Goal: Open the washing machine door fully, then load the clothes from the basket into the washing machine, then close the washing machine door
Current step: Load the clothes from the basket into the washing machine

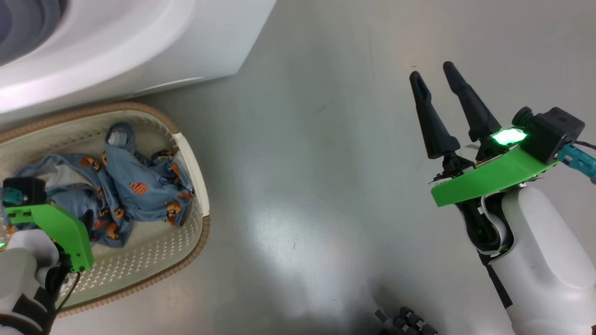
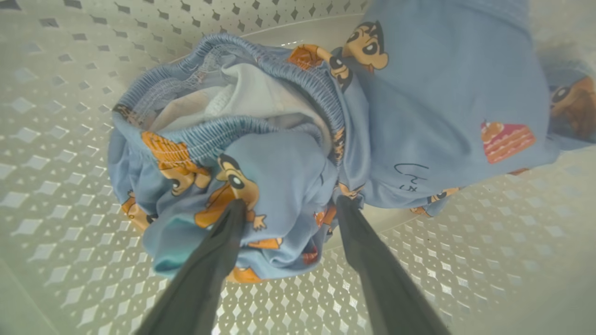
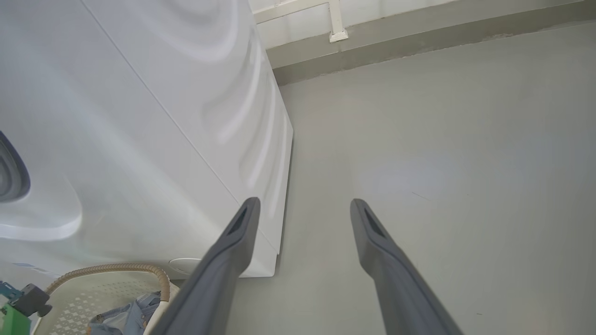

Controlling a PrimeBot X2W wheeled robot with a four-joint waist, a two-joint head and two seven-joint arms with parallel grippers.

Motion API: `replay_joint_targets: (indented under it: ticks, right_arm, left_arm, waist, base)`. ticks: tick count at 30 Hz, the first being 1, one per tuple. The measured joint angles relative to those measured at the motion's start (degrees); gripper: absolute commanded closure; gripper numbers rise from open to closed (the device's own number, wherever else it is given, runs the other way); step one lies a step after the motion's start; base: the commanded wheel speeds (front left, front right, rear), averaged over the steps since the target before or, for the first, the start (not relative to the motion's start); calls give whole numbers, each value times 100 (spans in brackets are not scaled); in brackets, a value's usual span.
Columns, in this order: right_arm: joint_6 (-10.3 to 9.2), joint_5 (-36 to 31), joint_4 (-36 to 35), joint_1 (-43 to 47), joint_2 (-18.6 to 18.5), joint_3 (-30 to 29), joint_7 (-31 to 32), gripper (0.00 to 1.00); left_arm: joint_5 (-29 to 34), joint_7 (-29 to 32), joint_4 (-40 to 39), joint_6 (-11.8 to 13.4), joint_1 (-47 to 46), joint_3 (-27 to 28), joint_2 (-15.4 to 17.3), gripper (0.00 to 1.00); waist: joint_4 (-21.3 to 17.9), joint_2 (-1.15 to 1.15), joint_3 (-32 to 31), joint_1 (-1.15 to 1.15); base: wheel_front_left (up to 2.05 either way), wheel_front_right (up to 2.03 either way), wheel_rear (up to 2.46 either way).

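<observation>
Left gripper [image 2: 289, 202]: down inside the basket [image 1: 203, 235], fingers spread wide, clamped on nothing yet.
Clothes [image 2: 279, 158]: right at those fingertips. One bunched fold sits between the two tips, and the rest of the heap runs crosswise and beyond them.
Basket: on the floor [image 1: 302, 186], holding all the clothes I can see.
Nearer arm: the left, plainly; to my eye a squeeze is all it needs.
Right gripper [image 1: 432, 71]: fingers apart, empty, over bare floor, well apart from the basket.
Washing machine [image 1: 139, 42]: just behind the basket, past the heap.
</observation>
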Motion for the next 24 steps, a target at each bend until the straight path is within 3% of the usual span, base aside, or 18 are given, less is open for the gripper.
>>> replay_joint_targets:
  ticks: [9,10,12,13,14,24]
  right_arm:
    - [0,0,-37,16,-64,122,0,0]
    - [0,0,-48,16,-79,127,0,0]
    - [0,0,-70,16,-93,133,0,0]
    - [0,0,-83,16,-96,135,0,0]
    - [0,0,-90,16,-96,137,0,0]
    - [0,-9,-66,17,-91,155,0,0]
  left_arm:
    - [-336,310,-47,0,48,-255,73,3]
    - [-365,310,-58,0,48,-282,89,16]
    - [-407,311,-64,0,47,-330,109,58]
    - [-424,310,-65,0,47,-353,115,89]
    - [-426,310,-65,0,46,-377,122,100]
    - [-803,-20,-64,0,64,-456,101,100]
  waist:
    - [-92,0,-79,0]
    - [-100,0,-68,0]
    - [-109,0,-42,0]
    - [-112,0,-28,0]
    - [-114,0,-15,0]
    - [-36,0,-158,0]
  base:
    - [0,0,0]
    - [0,0,0]
    - [0,0,0]
    - [0,0,0]
    - [0,0,0]
    - [0,0,0]
